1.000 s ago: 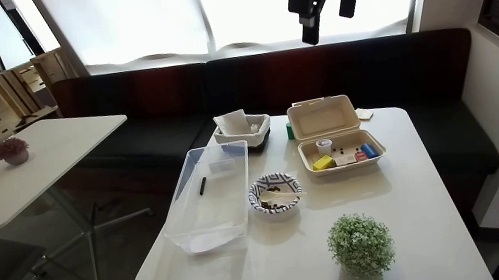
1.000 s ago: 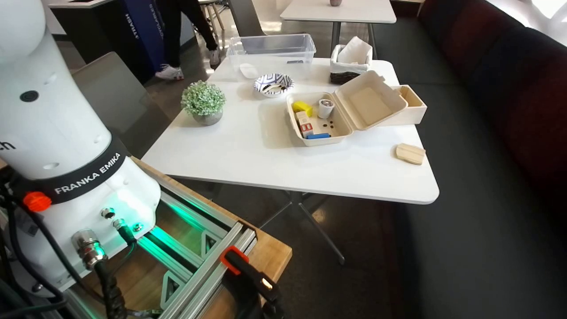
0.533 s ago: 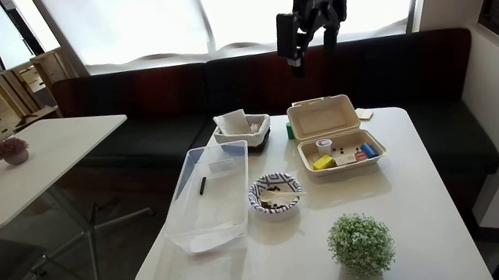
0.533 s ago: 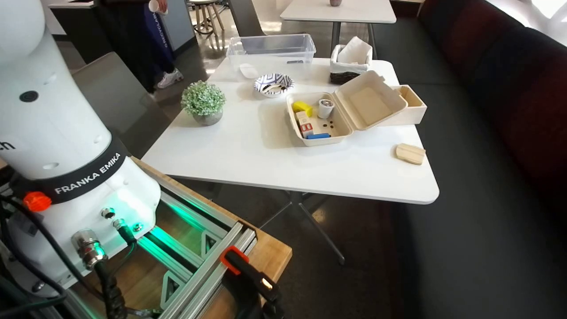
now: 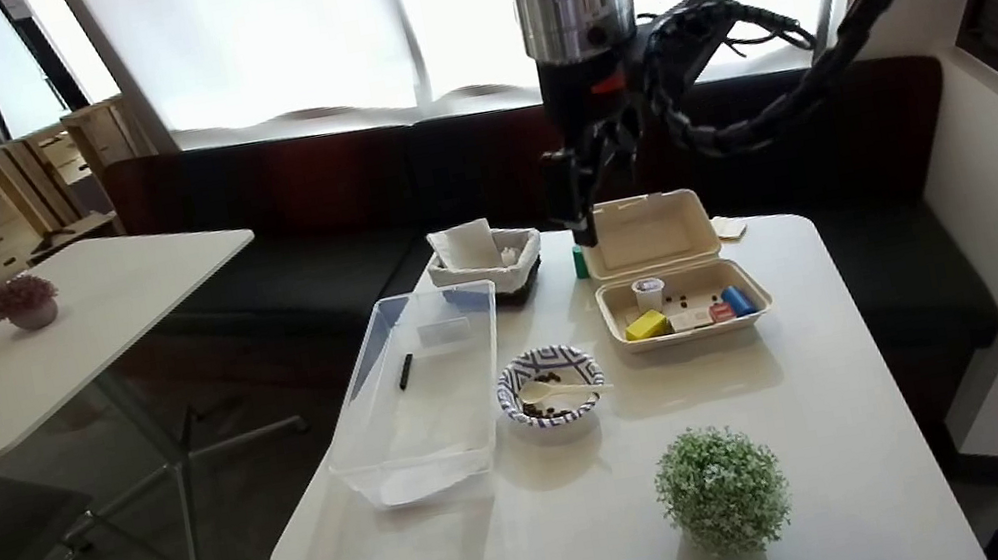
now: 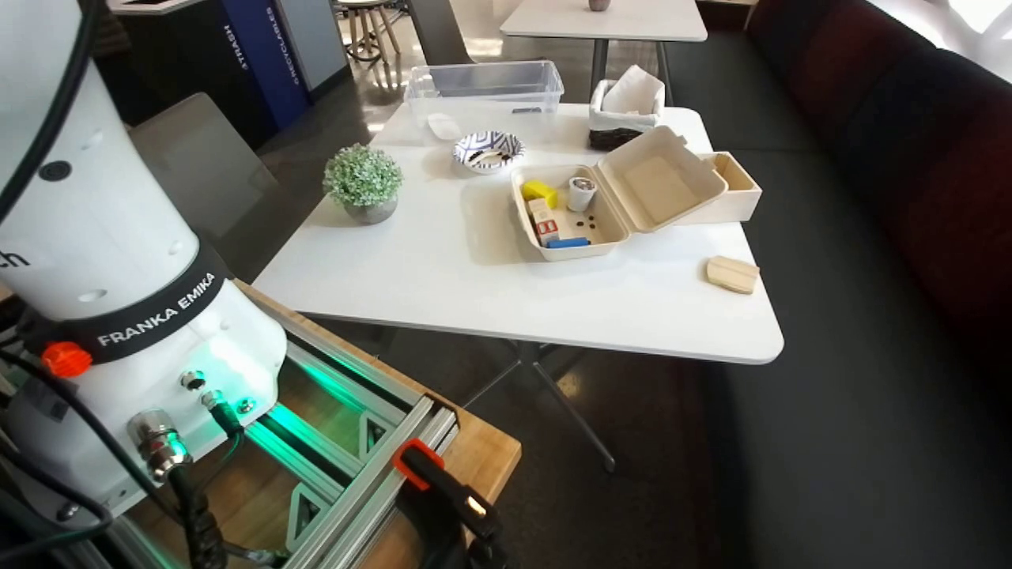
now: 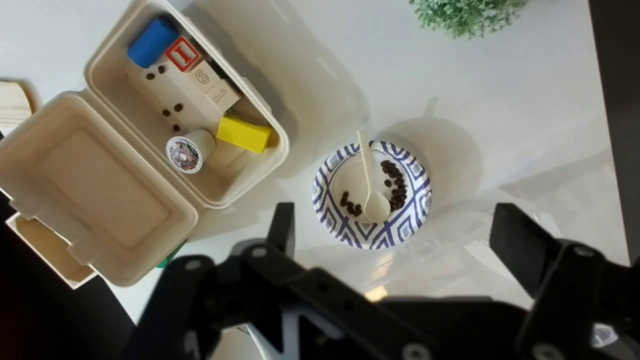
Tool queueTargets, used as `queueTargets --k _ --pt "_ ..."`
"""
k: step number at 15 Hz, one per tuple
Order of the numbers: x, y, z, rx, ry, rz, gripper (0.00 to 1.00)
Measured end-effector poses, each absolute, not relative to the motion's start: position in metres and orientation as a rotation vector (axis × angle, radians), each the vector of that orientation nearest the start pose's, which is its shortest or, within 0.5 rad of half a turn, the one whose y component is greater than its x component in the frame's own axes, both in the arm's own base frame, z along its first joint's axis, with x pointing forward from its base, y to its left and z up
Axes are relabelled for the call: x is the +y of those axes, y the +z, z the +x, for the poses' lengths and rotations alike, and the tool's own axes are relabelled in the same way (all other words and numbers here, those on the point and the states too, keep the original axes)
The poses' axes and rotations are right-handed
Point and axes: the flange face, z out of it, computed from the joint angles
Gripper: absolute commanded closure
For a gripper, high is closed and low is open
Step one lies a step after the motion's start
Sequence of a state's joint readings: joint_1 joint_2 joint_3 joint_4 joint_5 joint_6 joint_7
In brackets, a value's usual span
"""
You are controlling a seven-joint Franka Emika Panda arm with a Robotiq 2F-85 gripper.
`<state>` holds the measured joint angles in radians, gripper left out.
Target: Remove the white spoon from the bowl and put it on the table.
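White and smooth-topped, the table (image 5: 591, 528) bore a transparent plastic bin (image 5: 440, 411), an open beige takeout box (image 7: 95, 185) and a leafy green plant (image 5: 722, 491). Well above it hung the Robotiq gripper (image 7: 394, 222), its fingers (image 7: 284, 220) spread wide and holding nothing. The round blue-and-white patterned bowl (image 7: 405, 232) stood between plastic bin and takeout box, and the white spoon (image 7: 369, 177) lay in it, its head down inside and its handle crossing the rim.

From the gripper, the spoon lay below and, in the wrist view, a little toward the top of the frame, within the span between the fingers, somewhat nearer the finger at frame left. Its long axis ran nearly square to the line along which the fingers would close. The coming move seemed to turn on that: a descent and a small shift, with little twist of the wrist, would probably put one finger on each side of the handle.

The spoon ran almost straight up and down the wrist view, the handle's end leaning slightly left and jutting toward the space between takeout box and plant, the head aimed toward the plastic bin's side. Dark coffee beans (image 7: 392, 170) lay near it on both sides.
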<state>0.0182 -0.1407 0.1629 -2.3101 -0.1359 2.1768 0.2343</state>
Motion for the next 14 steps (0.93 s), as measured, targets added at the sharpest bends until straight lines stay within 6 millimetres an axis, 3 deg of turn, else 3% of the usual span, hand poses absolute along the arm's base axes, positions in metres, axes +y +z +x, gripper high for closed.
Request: queueTargets --k 6,14 --pt "0.078 0.326 0.513 -0.13 0.075 -3.291 0.0" --pt "0.077 0.317 0.524 -0.126 0.091 -3.287 0.0"
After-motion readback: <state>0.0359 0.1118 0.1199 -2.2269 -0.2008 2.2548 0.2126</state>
